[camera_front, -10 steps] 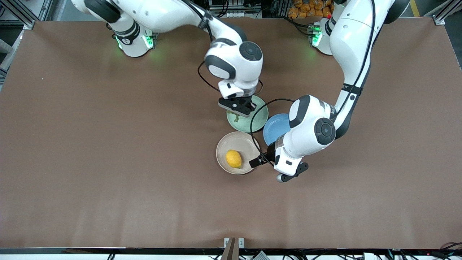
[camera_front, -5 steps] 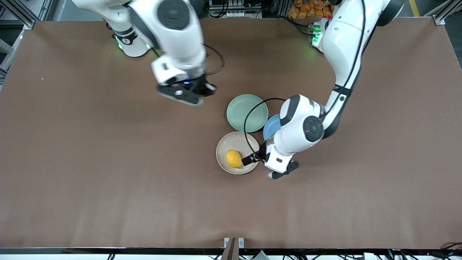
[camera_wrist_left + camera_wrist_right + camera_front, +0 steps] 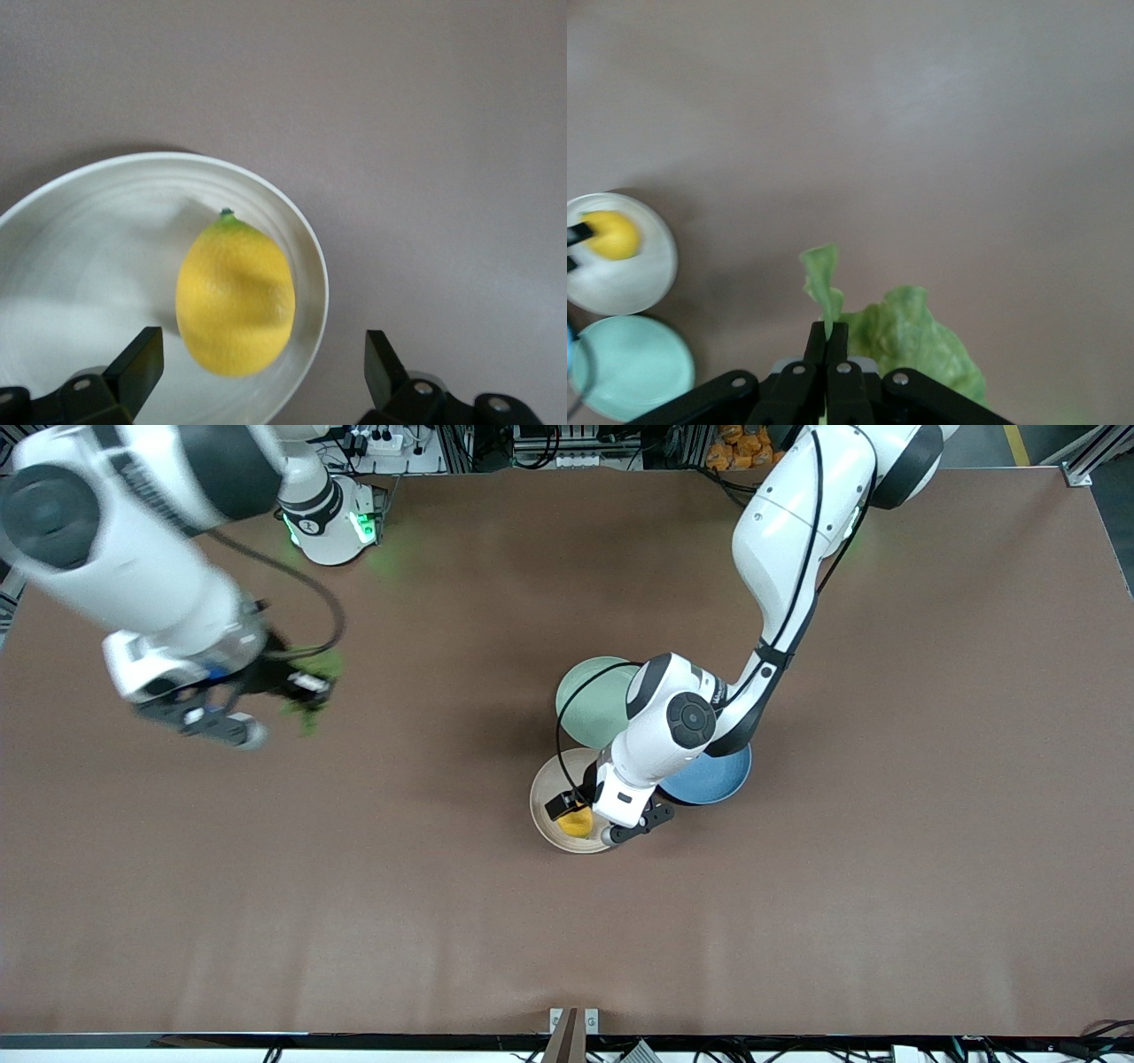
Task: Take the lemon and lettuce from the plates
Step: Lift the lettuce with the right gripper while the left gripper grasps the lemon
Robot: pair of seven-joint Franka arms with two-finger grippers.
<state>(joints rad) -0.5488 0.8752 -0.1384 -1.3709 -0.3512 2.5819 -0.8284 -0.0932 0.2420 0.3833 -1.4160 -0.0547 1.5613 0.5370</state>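
Across a brown tabletop, the crinkled green lettuce leaf (image 3: 312,677) is being held aloft, pinched in the right gripper (image 3: 292,691), while the left gripper (image 3: 567,808), fingers apart around the small yellow lemon (image 3: 235,297) on the beige round plate (image 3: 542,815), is best being closed squarely across its middle.

Lemon (image 3: 576,821) on beige plate (image 3: 547,819); lettuce (image 3: 312,682) aloft; mint plate (image 3: 586,704) bare.
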